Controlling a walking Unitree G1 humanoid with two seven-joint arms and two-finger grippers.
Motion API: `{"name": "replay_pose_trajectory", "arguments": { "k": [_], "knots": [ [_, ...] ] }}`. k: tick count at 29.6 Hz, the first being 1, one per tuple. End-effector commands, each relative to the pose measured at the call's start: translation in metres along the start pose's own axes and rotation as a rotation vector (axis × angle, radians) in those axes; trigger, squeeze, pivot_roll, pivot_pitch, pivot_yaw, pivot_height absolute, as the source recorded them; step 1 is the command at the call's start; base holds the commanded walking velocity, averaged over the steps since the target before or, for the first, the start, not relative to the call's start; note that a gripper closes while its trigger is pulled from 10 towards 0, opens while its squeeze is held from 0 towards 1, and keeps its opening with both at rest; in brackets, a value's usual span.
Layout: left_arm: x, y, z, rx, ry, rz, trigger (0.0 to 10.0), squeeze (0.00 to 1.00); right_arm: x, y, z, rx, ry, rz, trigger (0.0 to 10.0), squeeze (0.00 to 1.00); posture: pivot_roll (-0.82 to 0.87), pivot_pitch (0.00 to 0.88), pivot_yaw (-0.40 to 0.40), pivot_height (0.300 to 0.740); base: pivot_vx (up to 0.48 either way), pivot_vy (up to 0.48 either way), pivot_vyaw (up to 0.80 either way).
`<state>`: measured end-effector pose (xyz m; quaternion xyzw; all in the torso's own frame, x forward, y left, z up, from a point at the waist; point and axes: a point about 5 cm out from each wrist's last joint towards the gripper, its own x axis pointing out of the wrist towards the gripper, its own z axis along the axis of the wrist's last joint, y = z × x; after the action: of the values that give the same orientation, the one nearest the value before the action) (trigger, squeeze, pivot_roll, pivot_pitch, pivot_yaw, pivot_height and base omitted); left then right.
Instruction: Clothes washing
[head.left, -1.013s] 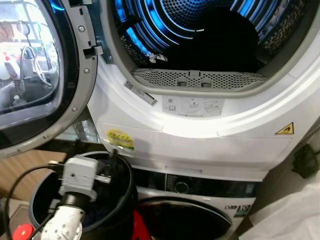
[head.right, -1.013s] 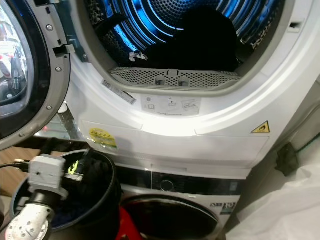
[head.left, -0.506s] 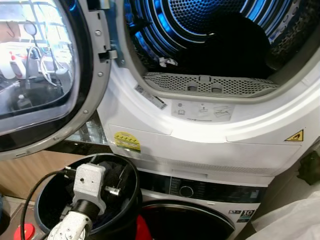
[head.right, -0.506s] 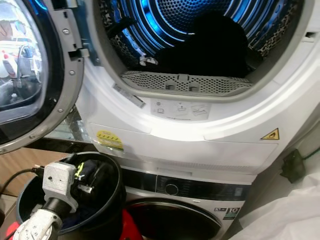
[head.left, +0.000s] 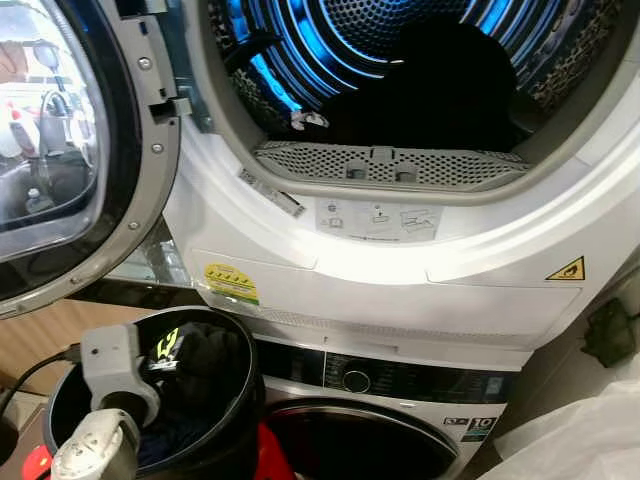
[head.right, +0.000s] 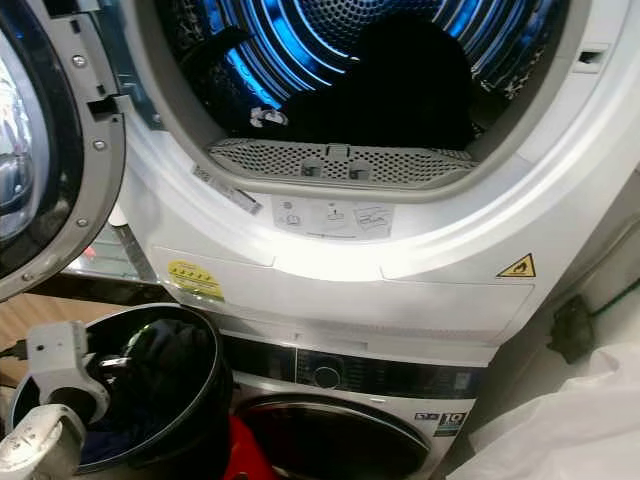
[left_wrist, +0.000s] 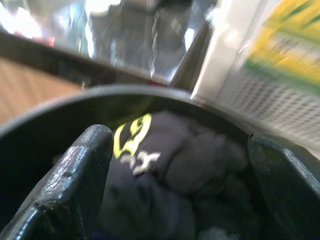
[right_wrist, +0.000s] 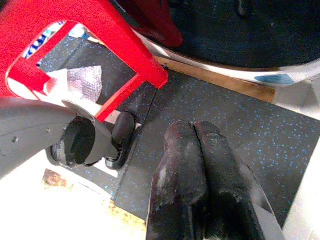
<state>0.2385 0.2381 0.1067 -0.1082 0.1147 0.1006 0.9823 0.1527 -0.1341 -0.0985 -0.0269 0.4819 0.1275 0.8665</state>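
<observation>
The dryer (head.left: 400, 250) stands open, its drum (head.left: 400, 40) lit blue, with a dark load of clothes (head.left: 440, 90) inside. Its round door (head.left: 70, 160) hangs open on the left. Below it to the left a black bucket (head.left: 235, 335) holds dark clothes (head.left: 200, 365), one with a yellow-green logo (left_wrist: 131, 137). My left gripper (left_wrist: 179, 137) is open just above those clothes, inside the bucket's rim, with nothing held between its fingers (left_wrist: 75, 185). My right gripper (right_wrist: 195, 127) hangs shut and empty over the dark speckled floor mat (right_wrist: 240, 115).
A washer (head.left: 380, 400) sits under the dryer, its dark door (head.left: 360, 445) closed. A red plastic stool (right_wrist: 100, 35) stands by the washer's foot, next to the bucket. A white plastic bag (head.left: 580, 440) lies at the lower right. A grey perforated lint filter (head.left: 390, 165) lines the dryer's lip.
The head view has swung slightly left and right. My left wrist has shifted a little to the left over the bucket. The dryer and its load are unchanged.
</observation>
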Motion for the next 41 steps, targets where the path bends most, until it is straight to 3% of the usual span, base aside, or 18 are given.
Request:
{"name": "replay_pose_trajectory", "arguments": {
  "k": [1, 2, 4, 9, 14, 23, 30, 34, 38, 41],
  "knots": [
    [0.003, 0.006, -0.005, 0.008, 0.082, -0.011, 10.0, 1.00, 0.000, 0.002, -0.003, -0.006, 0.016, 0.009, 10.0, 0.00, 0.24, 0.000, -0.007, 0.740, 0.000, 0.000, 0.00],
    [0.003, 0.006, -0.005, 0.008, 0.082, -0.011, 10.0, 1.00, 0.000, 0.002, -0.003, -0.006, 0.016, 0.009, 10.0, 0.00, 0.24, 0.000, -0.007, 0.740, 0.000, 0.000, 0.00],
    [0.014, 0.024, -0.005, 0.090, 0.145, 0.036, 10.0, 1.00, 0.000, 0.001, -0.002, -0.011, 0.015, 0.009, 10.0, 0.00, 0.25, 0.000, -0.013, 0.740, 0.000, 0.000, 0.00],
    [0.030, 0.042, -0.006, 0.070, 0.196, 0.080, 10.0, 1.00, -0.001, -0.004, -0.003, -0.016, 0.017, 0.004, 10.0, 0.00, 0.23, 0.000, -0.033, 0.740, 0.000, 0.000, 0.00],
    [0.047, 0.049, -0.007, 0.043, 0.252, 0.081, 10.0, 1.00, -0.002, -0.010, -0.004, -0.019, 0.020, -0.007, 10.0, 0.00, 0.21, 0.000, -0.054, 0.740, 0.000, 0.000, 0.00],
    [0.078, 0.052, -0.001, 0.025, 0.267, 0.056, 10.0, 1.00, -0.008, -0.031, -0.009, -0.021, 0.024, -0.048, 10.0, 0.00, 0.13, 0.000, -0.091, 0.740, 0.000, 0.000, 0.00],
    [0.085, 0.047, -0.002, -0.002, 0.310, 0.002, 10.0, 1.00, -0.013, -0.043, -0.016, -0.011, 0.031, -0.078, 10.0, 0.00, 0.09, 0.000, -0.096, 0.740, 0.000, 0.000, 0.00],
    [0.087, 0.042, -0.008, 0.039, 0.369, -0.072, 10.0, 1.00, -0.015, -0.045, -0.020, -0.008, 0.036, -0.084, 10.0, 0.00, 0.07, 0.000, -0.096, 0.740, 0.000, 0.000, 0.00],
    [0.087, 0.039, -0.014, 0.077, 0.411, -0.066, 10.0, 1.00, -0.016, -0.048, -0.020, -0.002, 0.034, -0.095, 10.0, 0.00, 0.07, 0.000, -0.093, 0.740, 0.000, 0.000, 0.00],
    [0.086, 0.043, -0.023, 0.091, 0.427, 0.017, 10.0, 1.00, -0.017, -0.052, -0.020, 0.008, 0.027, -0.104, 10.0, 0.00, 0.07, 0.000, -0.091, 0.740, 0.000, 0.000, 0.00]
  ]
}}
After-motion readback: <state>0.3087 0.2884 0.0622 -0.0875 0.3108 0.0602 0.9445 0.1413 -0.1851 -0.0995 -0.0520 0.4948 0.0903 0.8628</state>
